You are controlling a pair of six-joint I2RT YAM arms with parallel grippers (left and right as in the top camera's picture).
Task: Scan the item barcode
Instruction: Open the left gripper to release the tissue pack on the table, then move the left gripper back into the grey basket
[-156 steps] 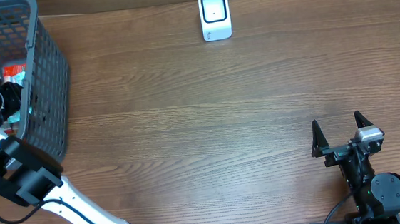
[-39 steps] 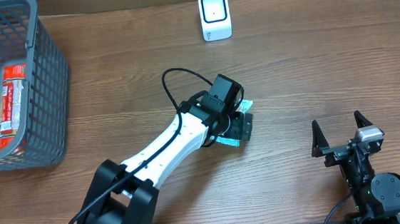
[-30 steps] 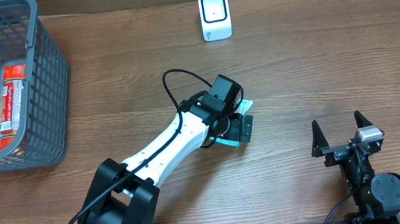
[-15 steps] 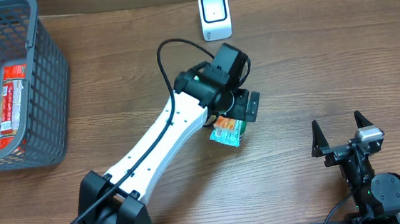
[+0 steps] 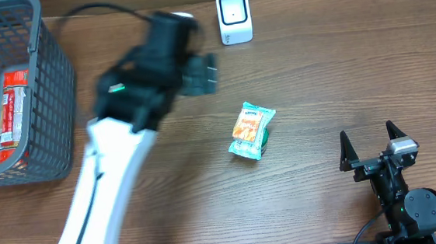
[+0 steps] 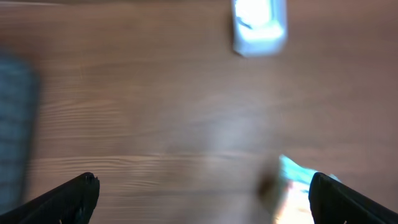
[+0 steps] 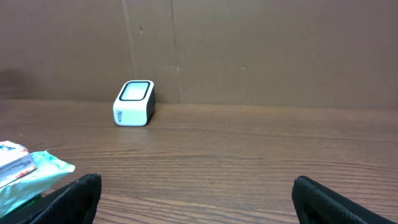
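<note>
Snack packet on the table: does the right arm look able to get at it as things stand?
Probably yes. The snack packet lies on bare table, ahead and left of the right gripper, which is open. Nothing stands between them; the left arm is off to the side.

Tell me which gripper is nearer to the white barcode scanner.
Left. The left gripper, open, hovers close to the scanner, just below and left of it in the overhead view. The right gripper, also open, stands far off toward the lower right.
</note>
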